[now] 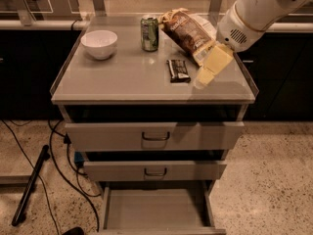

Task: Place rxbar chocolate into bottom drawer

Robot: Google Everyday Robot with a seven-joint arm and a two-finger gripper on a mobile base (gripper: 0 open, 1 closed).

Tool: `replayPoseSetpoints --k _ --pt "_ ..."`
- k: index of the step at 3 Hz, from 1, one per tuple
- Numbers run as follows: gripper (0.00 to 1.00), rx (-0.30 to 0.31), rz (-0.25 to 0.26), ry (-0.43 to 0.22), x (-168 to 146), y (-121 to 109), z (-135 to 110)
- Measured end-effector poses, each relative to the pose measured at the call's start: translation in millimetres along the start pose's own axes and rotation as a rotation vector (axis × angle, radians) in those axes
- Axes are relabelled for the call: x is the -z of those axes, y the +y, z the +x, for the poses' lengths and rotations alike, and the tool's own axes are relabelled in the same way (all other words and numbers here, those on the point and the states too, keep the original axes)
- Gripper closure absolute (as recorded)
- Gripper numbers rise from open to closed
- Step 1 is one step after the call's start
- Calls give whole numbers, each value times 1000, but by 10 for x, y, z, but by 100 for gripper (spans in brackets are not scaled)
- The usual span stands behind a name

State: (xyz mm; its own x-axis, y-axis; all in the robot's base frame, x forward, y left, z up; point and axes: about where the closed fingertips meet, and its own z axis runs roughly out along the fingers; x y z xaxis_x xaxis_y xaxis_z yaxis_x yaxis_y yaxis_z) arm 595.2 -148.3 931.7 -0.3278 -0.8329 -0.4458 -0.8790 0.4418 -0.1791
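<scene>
The rxbar chocolate, a small flat dark bar with pale lettering, lies on the cabinet top a little right of centre. My gripper has pale yellow fingers and hangs just right of the bar, well above the top, apart from the bar. The white arm reaches in from the upper right. The bottom drawer is pulled out at the foot of the cabinet, a shallow grey tray with nothing in it.
A white bowl stands at the back left and a green can at the back centre. A crinkled brown chip bag lies behind the bar. The two upper drawers stand slightly ajar. Black cables trail on the floor at left.
</scene>
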Motion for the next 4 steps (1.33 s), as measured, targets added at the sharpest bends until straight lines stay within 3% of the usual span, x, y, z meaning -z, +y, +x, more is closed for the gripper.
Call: replayPoseSetpoints --k 2,3,4 --pt "0 -48 -96 -135 -378 33 -333" --pt "0 -49 -111 -182 -527 69 -539" --pt "0 -61 -81 -197 -650 78 -734"
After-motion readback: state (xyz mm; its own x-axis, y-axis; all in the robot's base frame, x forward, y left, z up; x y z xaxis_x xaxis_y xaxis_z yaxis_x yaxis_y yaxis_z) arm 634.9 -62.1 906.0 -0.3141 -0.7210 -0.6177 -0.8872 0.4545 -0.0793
